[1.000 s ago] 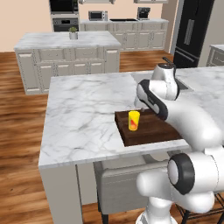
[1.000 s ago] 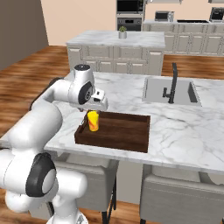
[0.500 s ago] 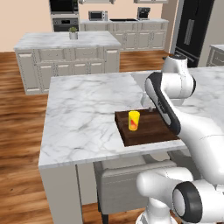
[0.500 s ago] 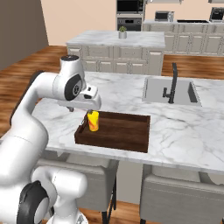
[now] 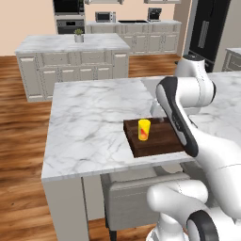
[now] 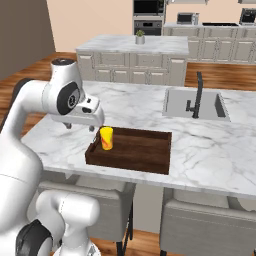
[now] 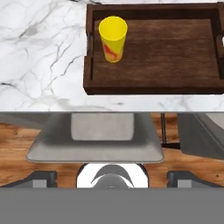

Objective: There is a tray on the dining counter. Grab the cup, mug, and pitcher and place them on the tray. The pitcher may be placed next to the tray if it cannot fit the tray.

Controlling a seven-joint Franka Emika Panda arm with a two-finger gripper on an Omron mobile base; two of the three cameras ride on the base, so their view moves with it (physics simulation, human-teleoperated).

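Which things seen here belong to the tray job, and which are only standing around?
Belong to the job:
- cup, upright in the tray's corner
- tray
- dining counter

Only standing around:
- faucet at the sink
- potted plant
- chairs

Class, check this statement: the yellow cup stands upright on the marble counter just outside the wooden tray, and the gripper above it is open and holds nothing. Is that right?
One detail is wrong. The yellow cup stands upright inside the wooden tray, near one end, not on the marble beside it; the hand view shows this plainly. The rest holds: the gripper is open and holds nothing.
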